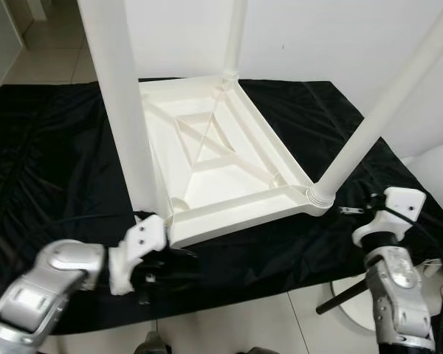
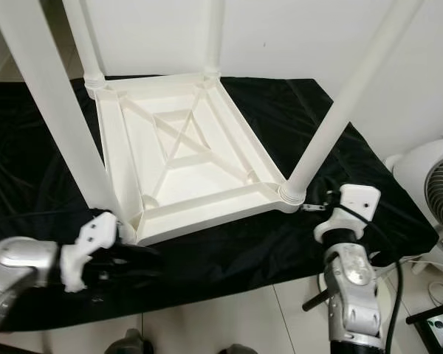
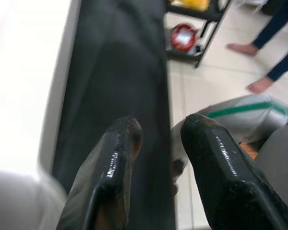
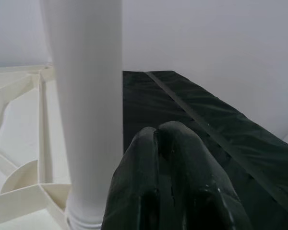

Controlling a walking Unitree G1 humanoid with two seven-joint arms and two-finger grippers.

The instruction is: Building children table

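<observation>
Black cloth [image 1: 52, 169] spread over a table top above pale tiled floor [image 1: 52, 44], white wall behind. On the cloth I see one white plastic children's table [image 2: 184, 158] lying upside down, underside ribbed with a crossed brace, four round white legs [image 2: 332, 122] standing up from its corners. My left gripper [image 3: 158, 143] sits low at the table's near left corner, beside that leg, fingers spread with nothing between them. My right gripper [image 4: 170, 158] is just beside the near right leg, fingers pressed together, empty. One white fan [image 2: 432, 184] stands off the cloth's right edge.
</observation>
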